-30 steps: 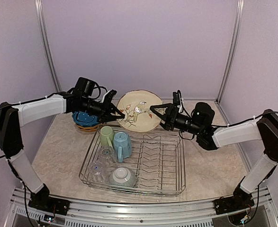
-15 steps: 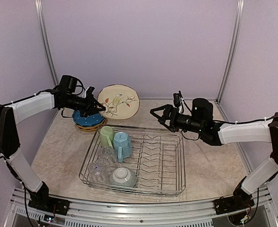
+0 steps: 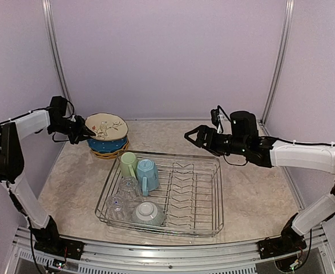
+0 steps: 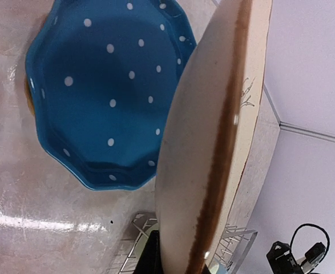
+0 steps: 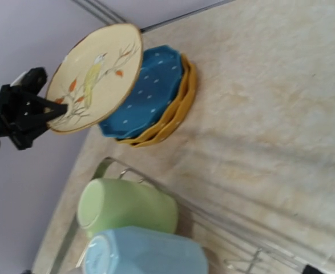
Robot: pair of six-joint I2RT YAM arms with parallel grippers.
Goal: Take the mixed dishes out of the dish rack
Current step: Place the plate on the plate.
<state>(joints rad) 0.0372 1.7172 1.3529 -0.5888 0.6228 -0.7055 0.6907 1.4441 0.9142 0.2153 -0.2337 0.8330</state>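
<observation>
- The pale grey-green bowl (image 3: 148,213) sits in the near left part of the dish rack (image 3: 190,194), which stands on the tabletop (image 3: 253,194).
- The clear glasses (image 3: 116,203) stand just behind the bowl, along the rack's left side.
- The pale green mug (image 3: 128,164) and the light blue mug (image 3: 147,174) lie side by side in the rack's far left corner, the green one on the left.
- The right pincer (image 3: 193,134) hovers beyond the rack's far edge, its jaws spread wide and holding nothing.
- The yellow dotted plates (image 3: 107,153) are stacked on the tabletop past the rack's far left corner, with the blue dotted plate (image 3: 107,144) on top.
- The left pincer (image 3: 91,133) grips the cream plate (image 3: 106,126) by its left rim, tilted over the blue plate; whether the two touch cannot be told.
</observation>
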